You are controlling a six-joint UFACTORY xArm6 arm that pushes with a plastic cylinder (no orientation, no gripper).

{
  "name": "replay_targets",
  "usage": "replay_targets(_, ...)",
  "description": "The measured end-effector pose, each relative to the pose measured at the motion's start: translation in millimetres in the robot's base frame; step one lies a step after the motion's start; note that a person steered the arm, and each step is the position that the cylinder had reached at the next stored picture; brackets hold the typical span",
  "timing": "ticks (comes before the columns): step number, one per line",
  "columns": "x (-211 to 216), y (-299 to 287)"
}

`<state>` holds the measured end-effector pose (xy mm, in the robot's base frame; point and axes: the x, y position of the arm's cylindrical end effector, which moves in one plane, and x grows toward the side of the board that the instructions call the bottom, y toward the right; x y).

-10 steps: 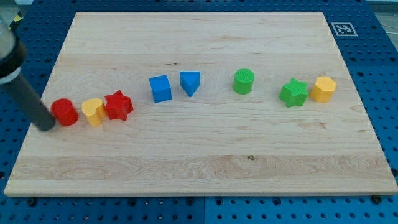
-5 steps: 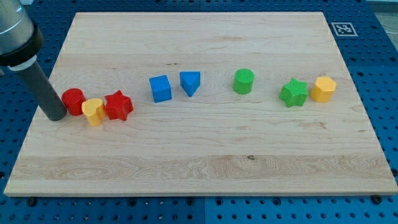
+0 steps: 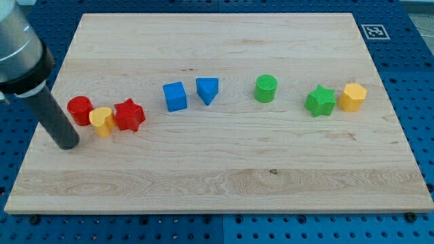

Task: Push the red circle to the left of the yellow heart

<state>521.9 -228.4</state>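
Note:
The red circle (image 3: 79, 110) lies at the view's left of the wooden board, touching the upper left side of the yellow heart (image 3: 102, 121). A red star (image 3: 129, 115) sits against the heart's right side. My tip (image 3: 68, 144) rests on the board below and slightly left of the red circle, apart from it, and to the left of and below the yellow heart. The dark rod rises from the tip toward the view's upper left.
A blue cube (image 3: 175, 96) and a blue triangle (image 3: 207, 89) sit near the middle. A green cylinder (image 3: 266, 88), a green star (image 3: 320, 101) and a yellow hexagon (image 3: 352, 97) lie to the right. The board's left edge (image 3: 42, 125) is close to my tip.
The red circle moved up and right against the yellow heart's upper left. My tip followed it, then drew back down, away from the circle.

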Motion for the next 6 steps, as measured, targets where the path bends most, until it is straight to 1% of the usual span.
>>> replay_targets(1, 0, 12)
replay_targets(2, -4, 12)
replay_targets(3, -16, -15)
replay_targets(4, -14, -60)
replay_targets(5, -15, -75)
replay_targets(6, -20, -70)
